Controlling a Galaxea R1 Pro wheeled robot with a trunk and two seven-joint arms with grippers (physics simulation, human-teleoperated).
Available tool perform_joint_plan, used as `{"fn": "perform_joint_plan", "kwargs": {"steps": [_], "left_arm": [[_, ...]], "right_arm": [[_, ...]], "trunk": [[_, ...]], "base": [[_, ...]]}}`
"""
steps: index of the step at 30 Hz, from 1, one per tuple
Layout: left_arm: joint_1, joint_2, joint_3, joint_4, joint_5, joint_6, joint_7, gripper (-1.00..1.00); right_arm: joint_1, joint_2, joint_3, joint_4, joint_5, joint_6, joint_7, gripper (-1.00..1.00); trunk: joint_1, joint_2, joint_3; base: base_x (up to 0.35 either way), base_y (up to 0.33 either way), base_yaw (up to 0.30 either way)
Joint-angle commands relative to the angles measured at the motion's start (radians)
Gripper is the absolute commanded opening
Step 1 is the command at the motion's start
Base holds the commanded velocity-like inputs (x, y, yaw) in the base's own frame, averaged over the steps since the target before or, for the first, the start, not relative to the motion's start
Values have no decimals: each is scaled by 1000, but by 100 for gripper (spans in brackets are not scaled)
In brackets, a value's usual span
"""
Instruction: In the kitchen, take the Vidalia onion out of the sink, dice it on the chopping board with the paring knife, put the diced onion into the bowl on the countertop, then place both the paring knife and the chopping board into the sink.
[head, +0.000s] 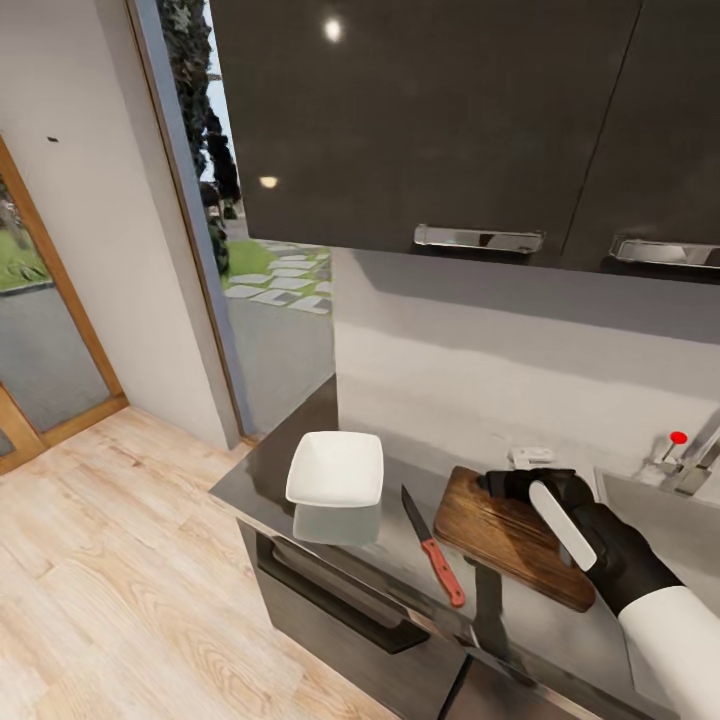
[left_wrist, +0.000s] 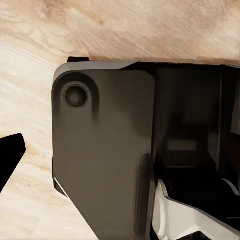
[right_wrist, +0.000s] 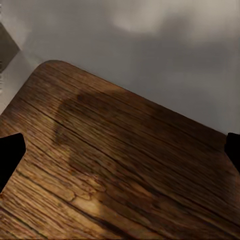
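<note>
Bench (head: 400, 560) of reflective grey runs under glossy black upper cabinets (head: 430, 120). The white bowl (head: 336, 468) sits near its end, at nine o'clock from the paring knife (head: 433, 545), which lies flat with its red handle toward the edge. The chopping board (head: 500, 530) lies at three o'clock of the knife, just beside it. The right gripper (head: 505, 484) hovers over the board's far part; in the right wrist view its fingertips (right_wrist: 10, 157) stand wide apart above the wood grain (right_wrist: 115, 160), holding nothing. The sink (head: 670, 520) and red knob (head: 678, 437) lie at three o'clock. One left gripper (left_wrist: 9, 155) fingertip shows above wooden floor (left_wrist: 30, 100); its opening cannot be told.
</note>
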Motion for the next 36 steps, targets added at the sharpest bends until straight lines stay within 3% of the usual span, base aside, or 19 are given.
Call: {"fn": "perform_joint_plan", "kwargs": {"steps": [1, 2, 3, 6, 28, 36], "left_arm": [[0, 0, 3, -1, 1, -1, -1, 100], [0, 0, 3, -1, 1, -1, -1, 100], [0, 0, 3, -1, 1, -1, -1, 100], [0, 0, 3, -1, 1, -1, -1, 100], [0, 0, 3, -1, 1, -1, 0, 100], [0, 0, 3, -1, 1, -1, 1, 100]], "right_arm": [[-1, -1, 3, -15, -11, 36, -6, 100], [-1, -1, 2, -46, -11, 141, 5, 100], [-1, -1, 1, -61, -11, 199, 12, 100], [-1, -1, 2, -79, -11, 281, 20, 100], [-1, -1, 1, -93, -13, 281, 27, 100], [-1, -1, -1, -94, -14, 281, 27, 100]], "trunk": [[1, -2, -2], [1, -2, -2], [1, -2, -2], [1, -2, -2], [1, -2, -2], [1, -2, -2]], "base": [[2, 3, 0], [1, 1, 0], [0, 0, 0], [0, 0, 0], [0, 0, 0], [-106, 162, 0]]}}
